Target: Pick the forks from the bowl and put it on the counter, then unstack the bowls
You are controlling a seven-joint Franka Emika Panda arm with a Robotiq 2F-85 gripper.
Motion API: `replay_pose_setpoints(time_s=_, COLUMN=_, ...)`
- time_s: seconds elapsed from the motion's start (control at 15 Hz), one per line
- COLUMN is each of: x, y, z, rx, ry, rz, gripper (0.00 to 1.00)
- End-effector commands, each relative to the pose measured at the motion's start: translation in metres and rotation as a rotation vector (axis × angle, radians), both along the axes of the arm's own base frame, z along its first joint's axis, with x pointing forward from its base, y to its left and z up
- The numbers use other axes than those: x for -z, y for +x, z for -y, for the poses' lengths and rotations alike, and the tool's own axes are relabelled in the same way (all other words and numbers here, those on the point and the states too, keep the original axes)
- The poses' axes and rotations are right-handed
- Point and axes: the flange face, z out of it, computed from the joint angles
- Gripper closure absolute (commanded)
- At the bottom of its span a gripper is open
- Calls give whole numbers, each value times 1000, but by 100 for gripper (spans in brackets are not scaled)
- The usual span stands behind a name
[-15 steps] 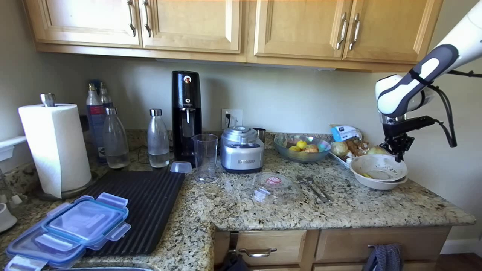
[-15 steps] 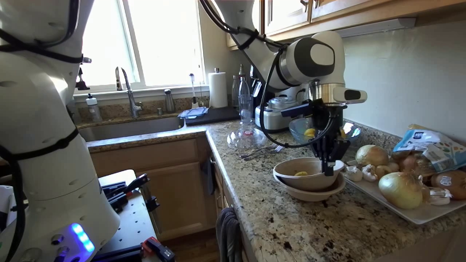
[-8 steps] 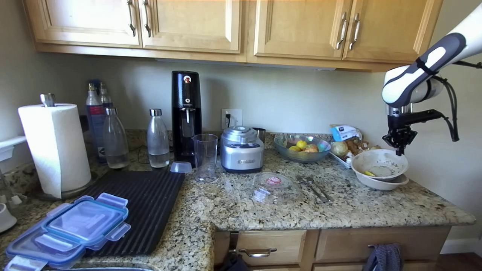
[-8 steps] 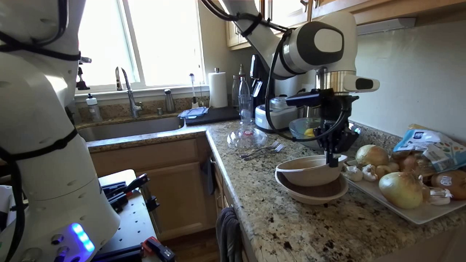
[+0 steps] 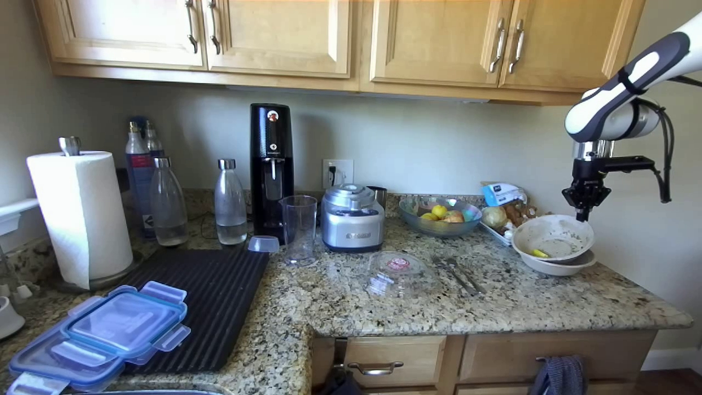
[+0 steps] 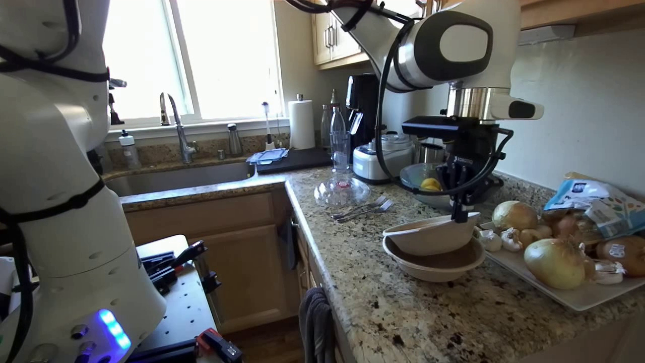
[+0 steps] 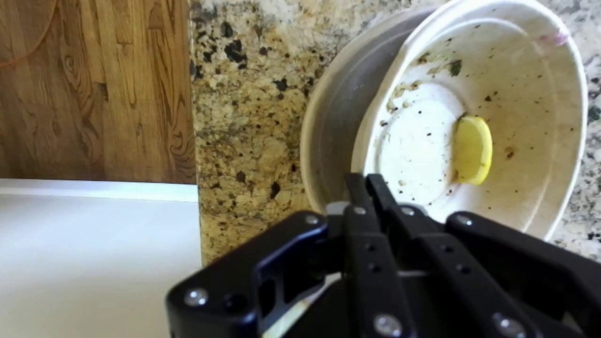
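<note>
You have the upper bowl (image 6: 436, 238): your gripper (image 7: 364, 180) pinches its rim, jaws nearly together. Over the last second that side rises and the tilt grows. Lower bowl (image 6: 434, 275) sits on the counter (image 6: 393, 322) but creeps slightly along, so they likely touch. Unstacking looks underway. Forks (image 6: 365, 212) lie on the counter, apart from the bowls; that step reads done. Yellow wedge (image 7: 473, 149) inside could slide if you tip further.

Daylight burns the window (image 6: 229, 58) white, and glare partly bleaches the upper bowl (image 7: 504, 96).
</note>
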Motion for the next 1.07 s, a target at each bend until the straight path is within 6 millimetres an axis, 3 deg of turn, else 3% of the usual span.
replay_pose_setpoints(time_s=0.0, x=-15, y=-9, z=-2, rx=-51, ry=81, rz=8, gripper=94)
replay_pose_setpoints(time_s=0.2, x=-8, y=-10, z=-3, rx=-77, ry=108, rz=-16, gripper=95)
replay_pose_setpoints(time_s=0.8, x=68, y=-30, z=21, rx=18, ry=239, rz=-232, gripper=95)
replay_pose_setpoints(time_s=1.0, x=81, y=-30, z=29, rx=44, ry=262, rz=-249, gripper=95)
